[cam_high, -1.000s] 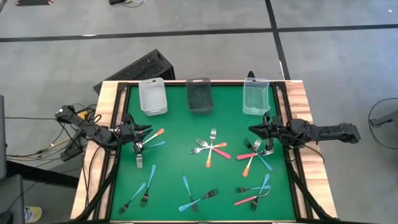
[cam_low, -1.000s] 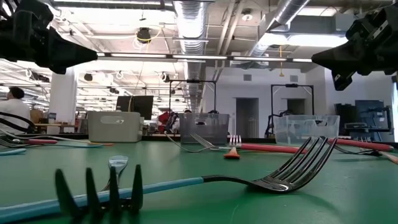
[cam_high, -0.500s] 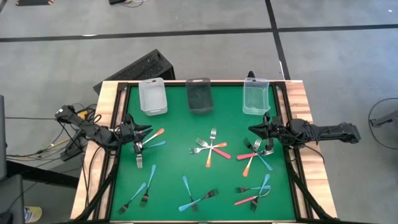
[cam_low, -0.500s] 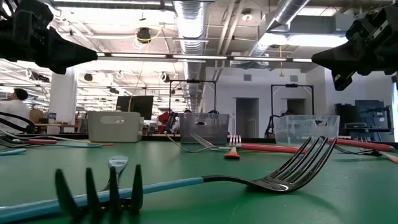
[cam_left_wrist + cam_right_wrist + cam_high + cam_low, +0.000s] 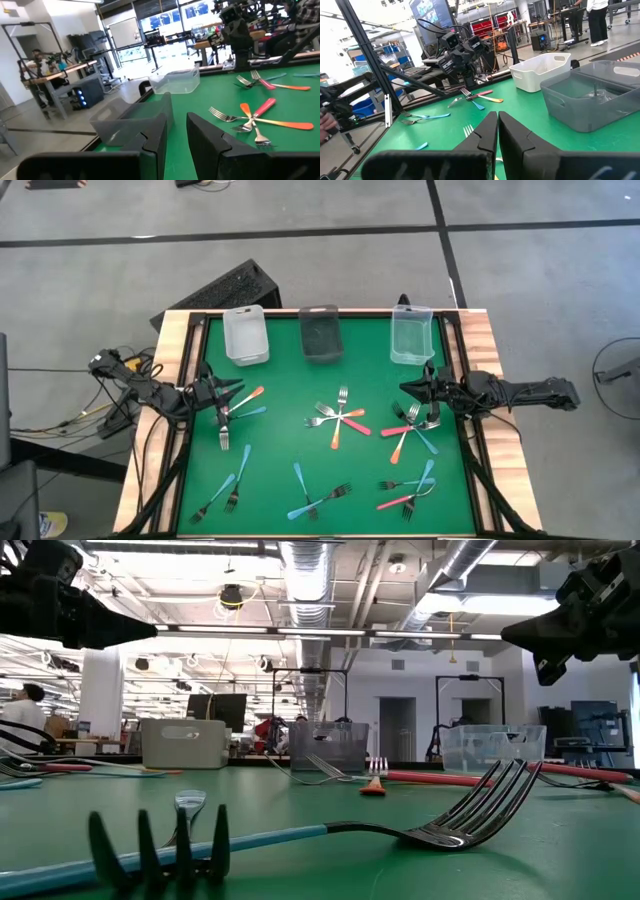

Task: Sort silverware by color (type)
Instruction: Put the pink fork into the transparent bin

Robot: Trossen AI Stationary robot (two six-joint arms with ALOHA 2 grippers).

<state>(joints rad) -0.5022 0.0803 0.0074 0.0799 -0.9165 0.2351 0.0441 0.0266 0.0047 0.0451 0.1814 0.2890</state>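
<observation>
Several forks with blue, orange and pink handles lie flat on the green mat (image 5: 290, 440), in loose crossed heaps. One heap (image 5: 245, 408) lies beside my left gripper (image 5: 238, 392), which hovers open above the mat's left side, its fingers (image 5: 155, 135) apart. A middle heap (image 5: 338, 420) shows as forks (image 5: 255, 117) in the left wrist view. My right gripper (image 5: 403, 389) hovers shut above the right side, next to another heap (image 5: 410, 428). More forks (image 5: 315, 495) lie near the near edge, two of them (image 5: 300, 835) right before the low camera.
Three bins stand along the far edge: white (image 5: 245, 335), dark grey (image 5: 320, 332) and clear (image 5: 411, 335). Wooden borders (image 5: 172, 380) frame the mat on both sides. Bare mat lies between the bins and the fork heaps. A person (image 5: 20, 715) sits in the room behind.
</observation>
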